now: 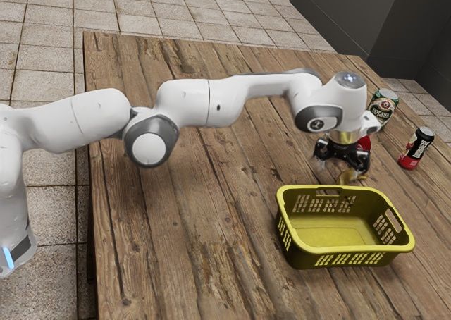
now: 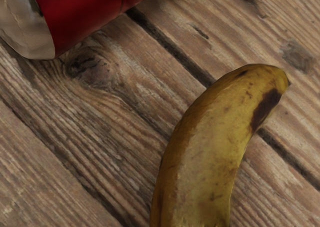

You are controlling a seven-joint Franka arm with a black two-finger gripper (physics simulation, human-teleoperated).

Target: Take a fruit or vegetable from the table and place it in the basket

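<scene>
Stone-tiled floor (image 1: 42,73) around a worn plank table (image 1: 204,242), dark grey panelling (image 1: 352,24) at the upper right of the exterior view. White arm (image 1: 190,101) reaches across from the exterior view's left, blue light strip (image 1: 8,257) low on it. I have my gripper (image 1: 342,170) low over the boards, hand pointing down, fingers spread apart, clasping nothing.

Target = banana (image 2: 202,157), yellow with brown specks plus one big dark bruise near its tip (ripe, clearly). It lies on the table under my hand, outside the basket. Exterior view puts it between and below the fingers, near the basket's long side; I can't tell whether either finger touches it. In the wrist view it curves, with its bruised tip angled away from the hand; the other end runs out of frame.

Basket (image 1: 342,259): yellow-green plastic, upright on the table, slotted walls, handle cutouts.

Other items: red can (image 2: 85,14) near the banana, apart from it, pale metallic end visible. In the exterior view it's partly hidden behind my gripper. Green can (image 1: 382,107) with a cream label stands beyond the hand. Black-and-red can (image 1: 416,148) stands further toward the exterior view's right, white lettering on its side. Wood has knots and dark gaps between planks, one gap passing beneath the banana.
</scene>
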